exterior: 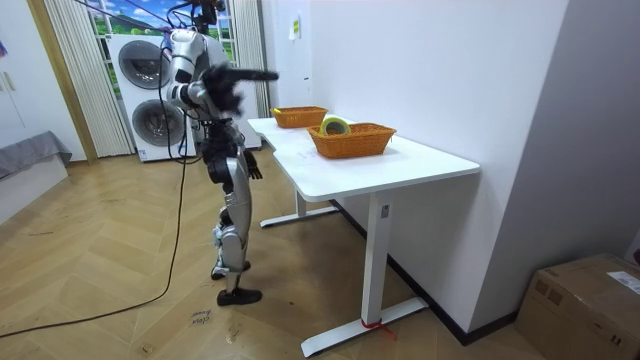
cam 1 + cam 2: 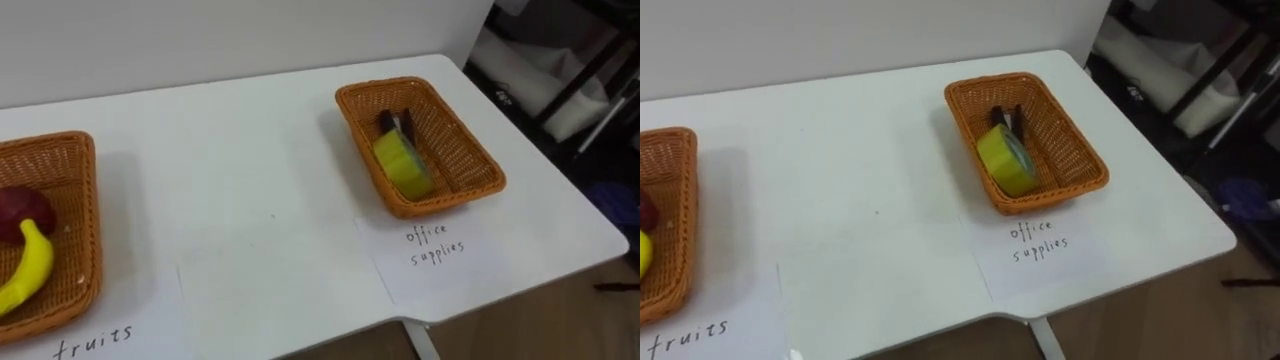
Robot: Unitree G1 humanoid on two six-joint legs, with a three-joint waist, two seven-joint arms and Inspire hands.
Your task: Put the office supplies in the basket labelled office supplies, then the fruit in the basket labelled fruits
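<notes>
The robot stands beside the white table [image 2: 250, 180] with one arm stretched out over it; it is the right hand [image 1: 266, 74], but it is blurred, so I cannot tell whether its fingers are open or closed. At the table's left end the fruit basket [image 2: 78, 225] holds a banana [image 2: 30, 270] touching a red fruit [image 2: 25, 210]. Well apart to the right, the office basket [image 2: 462, 150] holds a yellow tape roll [image 2: 402, 165] on edge, with dark pens [image 2: 393, 122] just behind it.
</notes>
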